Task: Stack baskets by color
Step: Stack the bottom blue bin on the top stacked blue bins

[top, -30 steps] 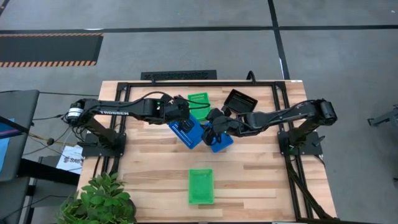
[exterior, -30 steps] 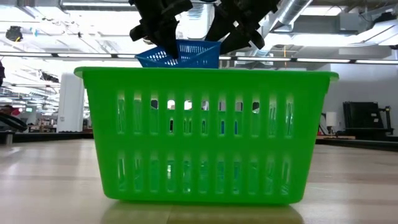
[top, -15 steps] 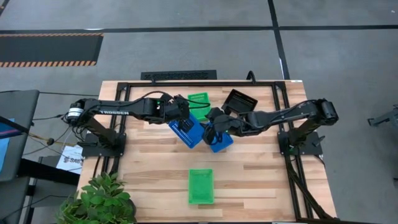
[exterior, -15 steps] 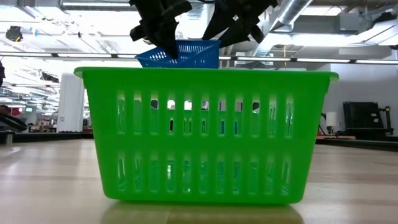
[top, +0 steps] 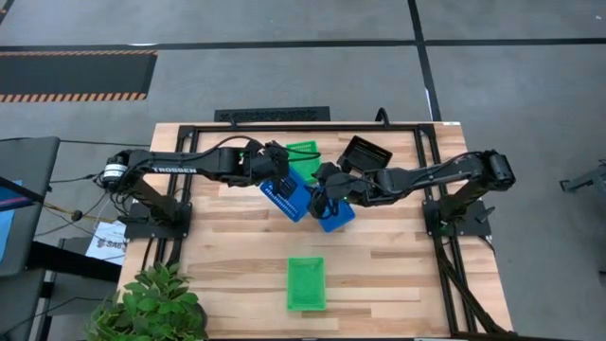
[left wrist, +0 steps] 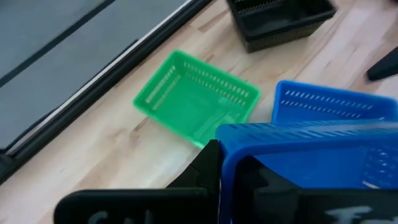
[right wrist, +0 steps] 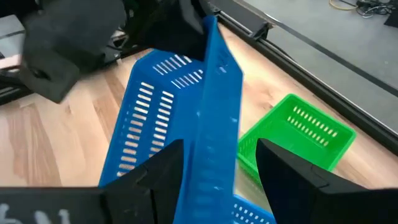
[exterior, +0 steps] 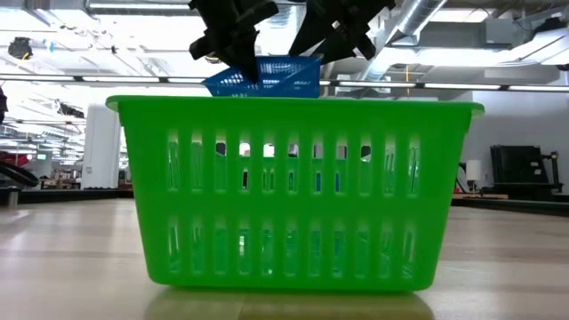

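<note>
My left gripper (top: 273,175) is shut on a blue basket (top: 289,196) raised over the middle of the table. My right gripper (right wrist: 217,180) is open, one finger on either side of that basket's opposite wall (right wrist: 214,106). A second blue basket (top: 335,220) rests on its base on the table under the right gripper. One green basket (top: 303,150) and a black basket (top: 365,152) stand near the far edge. Another green basket (top: 305,282) stands near the front edge and fills the low view. My left gripper holds the raised blue basket by the rim of one wall (left wrist: 233,140). One dark finger (left wrist: 205,165) shows outside that wall; the other shows inside it. The basket is lifted clear of the table and tilted. My right gripper: I cannot tell whether its fingers touch the wall between them.
A potted plant (top: 156,303) stands at the table's near left corner. Bare wood (top: 407,284) lies right of the near green basket. A black frame rail (top: 312,125) runs along the far edge.
The raised blue basket has shifted a little toward the far edge and toward my right gripper, still held by my left gripper. Both grippers have otherwise kept their places.
</note>
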`<state>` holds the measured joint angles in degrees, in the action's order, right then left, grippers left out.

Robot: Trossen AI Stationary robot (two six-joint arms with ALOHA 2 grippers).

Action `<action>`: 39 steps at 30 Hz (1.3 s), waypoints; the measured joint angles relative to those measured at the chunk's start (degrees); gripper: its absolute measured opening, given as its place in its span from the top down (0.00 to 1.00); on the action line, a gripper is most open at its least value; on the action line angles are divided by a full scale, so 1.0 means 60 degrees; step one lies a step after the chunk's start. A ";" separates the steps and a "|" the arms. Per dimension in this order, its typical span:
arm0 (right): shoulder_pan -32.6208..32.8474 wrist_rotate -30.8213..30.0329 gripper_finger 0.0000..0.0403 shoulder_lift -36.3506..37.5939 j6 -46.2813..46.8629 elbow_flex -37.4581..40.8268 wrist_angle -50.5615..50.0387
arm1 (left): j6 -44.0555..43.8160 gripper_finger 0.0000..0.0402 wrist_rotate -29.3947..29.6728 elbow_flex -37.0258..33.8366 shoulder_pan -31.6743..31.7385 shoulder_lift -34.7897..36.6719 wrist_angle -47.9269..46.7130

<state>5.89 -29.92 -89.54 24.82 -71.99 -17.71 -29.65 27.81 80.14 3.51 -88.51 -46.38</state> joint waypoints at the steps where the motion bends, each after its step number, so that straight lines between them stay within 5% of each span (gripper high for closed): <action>1: 0.0000 0.0001 0.45 0.0000 0.0000 -0.0004 -0.0050 | -0.0002 1.00 -0.0022 0.0000 0.0000 0.0000 0.0140; 9: -0.0076 0.0001 0.49 0.0000 0.0058 -0.0012 -0.1102 | 0.0678 1.00 -0.0536 0.0000 -0.0004 -0.0005 0.0987; 17: -0.0066 -0.0009 0.94 0.0000 0.0251 -0.0029 -0.1739 | 0.1143 1.00 -0.0996 -0.0018 0.0000 -0.0025 0.1301; 22: -0.0111 0.0177 0.98 0.0004 0.0394 -0.0029 -0.1838 | 0.1624 0.97 -0.1171 -0.0018 0.0007 -0.0025 0.1717; 31: -0.0353 0.0253 0.99 -0.0004 0.1427 0.0003 -0.2589 | 0.1907 0.57 -0.2008 0.0443 -0.0022 0.0093 0.1714; 39: -0.0812 0.0988 1.00 0.0248 0.2380 0.0007 -0.3880 | 0.2192 0.30 -0.1908 0.2985 -0.0018 0.0171 -0.0585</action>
<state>1.02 -23.99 -88.05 39.10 -71.94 -40.99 -16.50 16.36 98.05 3.40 -87.48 -49.89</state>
